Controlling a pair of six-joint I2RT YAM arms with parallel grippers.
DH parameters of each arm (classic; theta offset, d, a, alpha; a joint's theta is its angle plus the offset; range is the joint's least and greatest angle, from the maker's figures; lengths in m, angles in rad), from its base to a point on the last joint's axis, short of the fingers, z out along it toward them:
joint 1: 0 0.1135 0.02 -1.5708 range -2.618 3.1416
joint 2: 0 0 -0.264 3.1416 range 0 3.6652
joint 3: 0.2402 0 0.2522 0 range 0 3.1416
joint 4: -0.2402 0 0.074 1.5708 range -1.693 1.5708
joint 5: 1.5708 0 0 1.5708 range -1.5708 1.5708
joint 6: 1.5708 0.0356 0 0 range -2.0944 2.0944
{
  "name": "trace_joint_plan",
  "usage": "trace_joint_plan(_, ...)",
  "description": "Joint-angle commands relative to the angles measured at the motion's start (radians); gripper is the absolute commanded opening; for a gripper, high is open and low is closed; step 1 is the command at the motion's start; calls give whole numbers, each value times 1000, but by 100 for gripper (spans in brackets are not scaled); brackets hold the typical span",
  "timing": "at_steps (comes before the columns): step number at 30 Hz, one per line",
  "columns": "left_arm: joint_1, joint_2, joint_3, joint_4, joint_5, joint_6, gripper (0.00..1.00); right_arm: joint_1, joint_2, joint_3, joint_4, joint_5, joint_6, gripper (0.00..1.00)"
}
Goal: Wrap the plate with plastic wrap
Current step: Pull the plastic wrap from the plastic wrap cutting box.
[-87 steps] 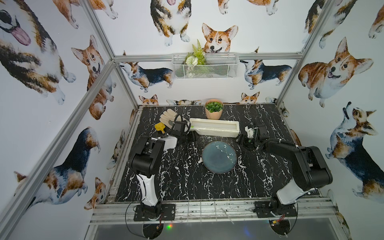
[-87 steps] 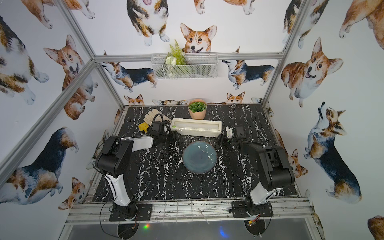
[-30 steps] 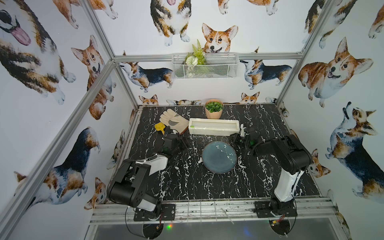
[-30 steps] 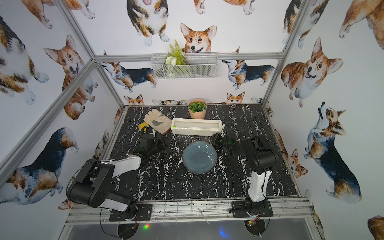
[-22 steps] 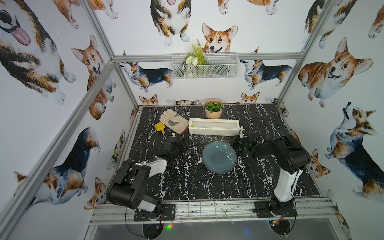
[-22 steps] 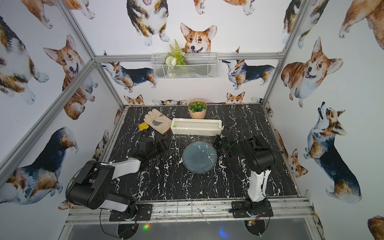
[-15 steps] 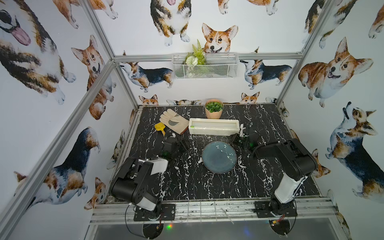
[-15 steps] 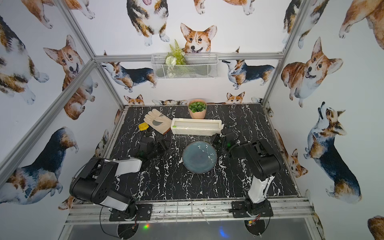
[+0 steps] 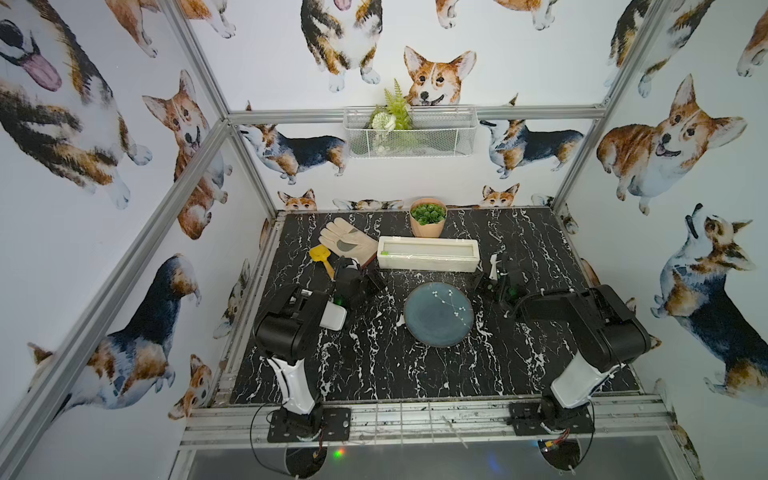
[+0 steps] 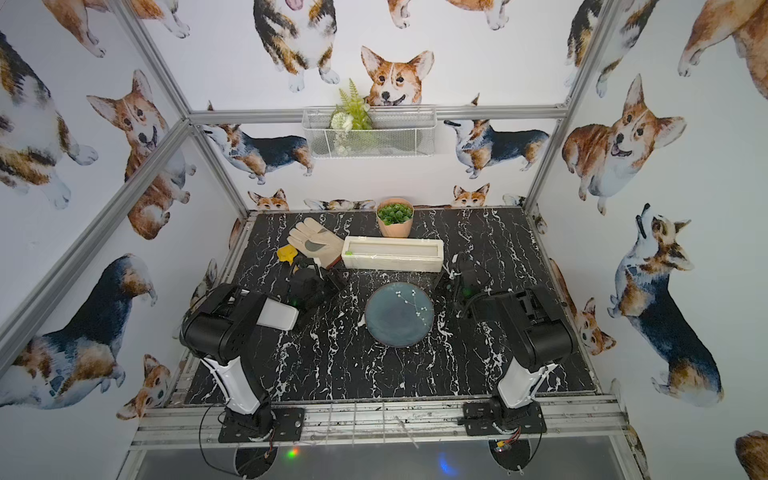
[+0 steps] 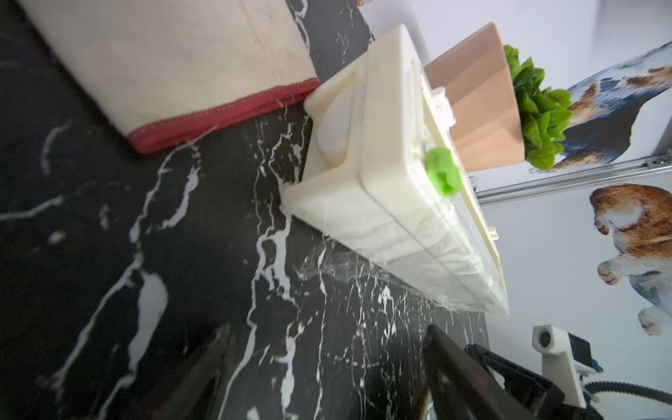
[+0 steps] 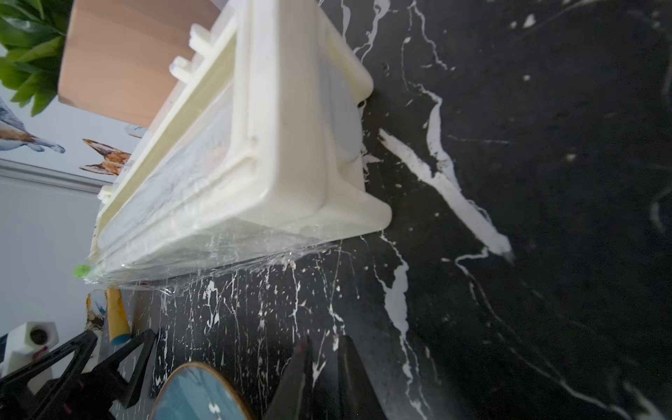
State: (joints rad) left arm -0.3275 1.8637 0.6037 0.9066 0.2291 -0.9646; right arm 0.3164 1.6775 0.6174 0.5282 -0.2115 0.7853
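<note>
Plastic wrap (image 12: 236,262) shows only as a crinkled, glossy fringe spilling from the front of the cream dispenser box (image 9: 428,253) onto the black marble bench (image 9: 374,365), where it seems to cling flat. The plate (image 9: 438,311) sits bare in front of the box, near it but apart, between the two hands. The left hand (image 11: 327,374) stands wide open and empty near the box end that carries the green slider (image 11: 442,172). The right hand (image 12: 323,360) is almost closed near the other end, with only a narrow slit between its fingers and nothing seen in it.

The main risk, as I judge it, is the grasp itself. A fringe this thin and flat offers little to pinch, so a hand may close on nothing or scrape the bench. If only one hand catches it, the pull would run skewed, and the film could bunch and stick to itself. The box looks light and nothing holds it down, so a pull may drag it onto the plate rather than unroll film. The work glove (image 11: 174,62) lies with its red-hemmed cuff right against the slider end of the box, where the open left hand could snag it. Either hand, low beside the plate, could also knock it out of place.
</note>
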Motion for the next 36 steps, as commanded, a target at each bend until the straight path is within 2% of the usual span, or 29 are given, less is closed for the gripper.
trace_joint_plan(1, 1, 74, 25, 76, -7, -39, 84, -2, -31, 0, -39, -24, -25, 18)
trace_joint_plan(4, 2, 142, 60, 125, -2, -40, 83, -10, -56, -12, -57, -27, -40, 18)
trace_joint_plan(10, 1, 152, 110, 8, -8, 54, 82, -19, -67, -25, -55, -48, -43, 19)
trace_joint_plan(14, 1, 173, 147, -27, 26, 79, 82, -19, -58, -21, -45, -55, -41, 19)
trace_joint_plan(21, 1, 285, 203, 66, 163, 35, 81, -19, -56, -13, -52, -63, -49, 19)
trace_joint_plan(26, 1, 316, 189, 144, 189, -5, 80, -18, -62, -24, -57, -61, -57, 18)
trace_joint_plan(31, 1, 343, 181, 214, 211, -47, 72, -19, -58, -31, -54, -63, -57, 18)
trace_joint_plan(36, 1, 341, 172, 233, 211, -56, 53, -19, -61, -33, -57, -60, -60, 18)
